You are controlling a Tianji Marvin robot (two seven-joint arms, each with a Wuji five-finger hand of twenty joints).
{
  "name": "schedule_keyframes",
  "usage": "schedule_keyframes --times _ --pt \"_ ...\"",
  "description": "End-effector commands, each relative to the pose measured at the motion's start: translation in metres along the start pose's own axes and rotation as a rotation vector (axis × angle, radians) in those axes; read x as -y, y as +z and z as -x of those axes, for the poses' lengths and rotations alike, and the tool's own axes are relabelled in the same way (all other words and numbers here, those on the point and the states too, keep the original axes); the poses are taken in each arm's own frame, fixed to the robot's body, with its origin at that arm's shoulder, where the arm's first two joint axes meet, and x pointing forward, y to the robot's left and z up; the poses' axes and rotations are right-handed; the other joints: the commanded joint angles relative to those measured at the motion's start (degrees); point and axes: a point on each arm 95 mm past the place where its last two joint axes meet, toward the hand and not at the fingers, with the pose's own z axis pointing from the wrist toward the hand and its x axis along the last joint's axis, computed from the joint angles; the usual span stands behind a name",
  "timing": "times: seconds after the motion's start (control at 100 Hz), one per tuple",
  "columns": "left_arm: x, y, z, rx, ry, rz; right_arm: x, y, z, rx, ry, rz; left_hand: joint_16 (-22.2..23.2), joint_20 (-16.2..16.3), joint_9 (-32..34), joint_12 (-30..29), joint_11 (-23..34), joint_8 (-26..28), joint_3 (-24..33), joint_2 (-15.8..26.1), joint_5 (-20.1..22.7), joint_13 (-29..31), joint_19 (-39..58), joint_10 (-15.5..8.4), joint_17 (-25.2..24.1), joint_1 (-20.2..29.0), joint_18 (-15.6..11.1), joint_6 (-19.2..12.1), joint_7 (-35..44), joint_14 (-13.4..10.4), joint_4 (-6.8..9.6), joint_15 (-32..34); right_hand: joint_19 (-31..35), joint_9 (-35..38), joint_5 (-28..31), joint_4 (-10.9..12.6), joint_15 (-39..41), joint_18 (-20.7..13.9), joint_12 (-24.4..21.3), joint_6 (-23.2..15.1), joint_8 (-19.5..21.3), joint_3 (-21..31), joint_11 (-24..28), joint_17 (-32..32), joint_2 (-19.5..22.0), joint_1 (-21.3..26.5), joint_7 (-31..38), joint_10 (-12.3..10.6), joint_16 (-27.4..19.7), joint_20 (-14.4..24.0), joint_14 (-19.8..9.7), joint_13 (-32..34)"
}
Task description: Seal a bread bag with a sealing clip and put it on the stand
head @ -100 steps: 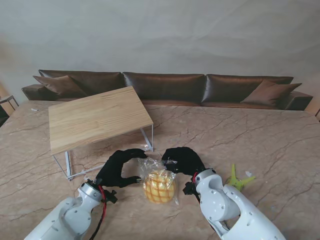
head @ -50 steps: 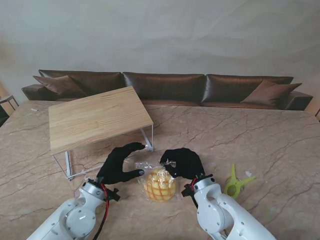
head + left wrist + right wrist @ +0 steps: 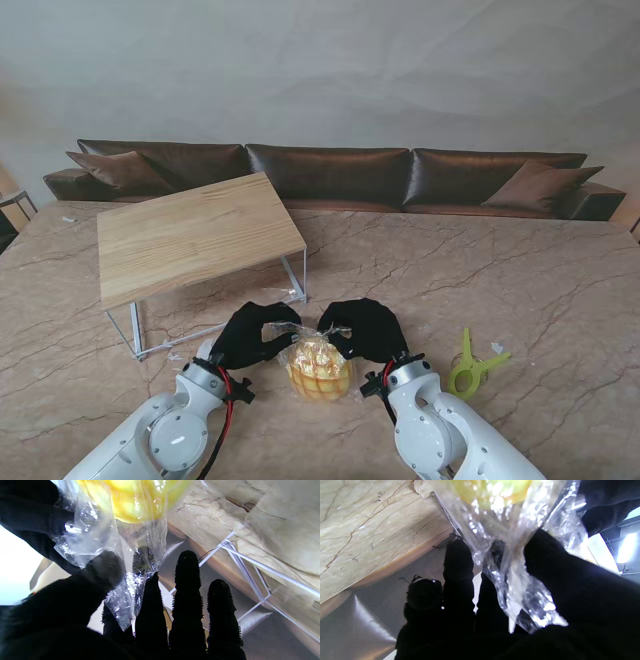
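Observation:
A clear bread bag (image 3: pixel 318 366) with a yellow bun inside sits near me at the table's middle. My left hand (image 3: pixel 252 336) pinches the bag's open top from the left; film (image 3: pixel 117 600) runs between its thumb and index finger. My right hand (image 3: pixel 367 328) is shut on the same bag top from the right, plastic (image 3: pixel 517 590) gathered between thumb and fingers. The yellow-green sealing clip (image 3: pixel 468 366) lies on the table to the right of my right arm, untouched. The wooden-topped stand (image 3: pixel 195 236) on white wire legs is farther from me, to the left.
A brown sofa (image 3: pixel 330 175) with cushions runs along the far edge of the marble table (image 3: pixel 520 280). The stand's wire legs (image 3: pixel 252 580) are close behind my left fingers.
My left hand moved right and closed its fingers onto the bag's top, which it was not touching before. The right hand kept its hold; the bag top rose slightly.

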Motion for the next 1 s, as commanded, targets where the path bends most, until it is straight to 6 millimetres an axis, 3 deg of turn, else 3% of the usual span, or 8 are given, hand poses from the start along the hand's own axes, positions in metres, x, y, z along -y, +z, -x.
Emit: schedule_keyframes --times 0.0,0.15,0.21,0.35,0.49,0.53,0.56,0.99 --pt "-0.007 -0.001 -0.004 0.001 -0.009 0.017 0.0 -0.003 -0.003 -0.002 0.015 -0.008 3.6 2.58 2.95 3.17 -0.79 7.07 -1.05 2.93 -1.29 3.13 3.93 -1.14 1.49 6.35 -0.07 -5.06 4.21 0.34 -0.94 4.22 -0.11 2.17 0.5 -0.08 -0.54 -0.43 0.37 -1.35 -0.69 2.19 -0.31 -0.05 -0.01 2.38 2.0 -1.54 -0.28 -0.35 -1.87 1.39" --pt "-0.011 -0.001 -0.005 0.0 -0.017 0.004 -0.006 -0.007 -0.001 0.023 0.027 -0.013 7.8 4.11 3.97 3.82 6.54 14.8 -0.43 4.73 0.55 10.19 11.25 -0.93 8.04 7.98 1.82 -5.84 3.61 0.41 -0.94 12.22 -3.44 -3.05 -7.66 -1.0 -4.58 1.59 -2.39 9.2 -5.23 1.23 -4.55 -0.61 -5.05 0.78 -5.84 0.2 -2.98 -1.53 -1.54 0.72" --pt "-0.012 -0.001 -0.005 -0.001 -0.026 -0.007 -0.009 -0.009 -0.002 0.035 0.042 -0.039 8.11 3.93 4.67 4.23 8.12 15.24 1.16 4.03 1.67 11.77 12.63 -0.77 9.4 7.27 2.33 -5.73 3.13 0.4 -0.72 13.02 -6.7 -10.82 -12.12 7.16 -7.72 2.49 -6.58 15.18 4.17 1.59 -5.38 -2.86 -7.24 -4.6 -17.03 0.82 -4.52 -1.92 -1.73 -0.94" --pt "-0.014 -0.002 -0.007 -0.011 -0.03 -0.011 -0.011 -0.01 -0.003 0.045 0.06 -0.055 8.21 2.89 5.6 6.31 10.59 13.76 4.29 1.75 3.52 13.56 14.25 -0.64 11.02 6.77 2.67 -3.18 2.49 0.31 -0.27 13.8 -10.35 -15.33 -18.21 5.14 -13.88 3.99 -12.05 18.38 2.11 2.06 -7.97 -3.62 -14.01 -13.96 -18.77 1.91 -8.71 -3.22 -1.36 -0.59" --pt "-0.016 -0.004 -0.009 -0.027 -0.033 -0.007 -0.006 -0.007 -0.005 0.061 0.061 -0.048 8.38 2.07 6.25 8.23 12.75 13.16 7.88 -0.06 5.05 14.24 14.66 -0.64 11.68 6.04 3.33 -2.1 4.02 0.26 0.9 14.57 -6.07 -5.11 -8.32 6.21 -11.28 3.57 -13.49 12.89 3.61 1.32 -5.42 3.11 -9.11 -9.7 -12.89 1.42 -9.27 -4.21 -0.78 7.38" --pt "-0.015 -0.004 -0.009 -0.029 -0.03 -0.003 -0.005 -0.006 -0.005 0.062 0.05 -0.044 8.46 1.99 6.32 8.67 13.32 13.44 8.5 -0.35 5.28 14.41 14.75 -0.79 11.91 6.07 3.44 -1.94 4.6 0.07 0.99 14.75 -3.71 -1.05 -5.95 -1.97 -9.61 3.44 -12.97 8.85 -4.77 -1.07 -4.62 5.2 -7.85 -5.39 -5.61 0.82 -9.38 -6.13 -0.85 9.99" --pt "-0.015 -0.004 -0.009 -0.031 -0.029 0.0 -0.005 -0.005 -0.004 0.065 0.043 -0.041 8.55 1.95 6.35 9.01 13.85 13.79 8.92 -0.43 5.42 14.67 14.87 -0.87 12.25 6.09 3.43 -1.94 5.1 -0.1 1.11 15.0 -2.4 1.63 -4.94 -3.67 -8.39 3.37 -12.87 6.3 -8.87 -2.21 -4.43 6.49 -7.51 -2.95 0.32 0.69 -9.14 -6.74 -0.83 11.66" --pt "-0.01 -0.008 0.0 -0.001 -0.011 -0.024 -0.035 -0.017 0.014 0.108 -0.039 -0.034 9.33 1.13 8.14 10.04 19.88 19.67 15.68 -3.03 8.18 17.25 15.74 -2.13 14.69 4.12 3.55 -1.72 7.14 -1.03 3.81 17.11 3.48 9.53 2.1 -0.85 -3.49 1.32 -11.33 3.55 -10.23 -1.64 -5.16 11.44 -1.43 1.56 2.59 0.16 -7.87 -7.4 -0.44 16.74"
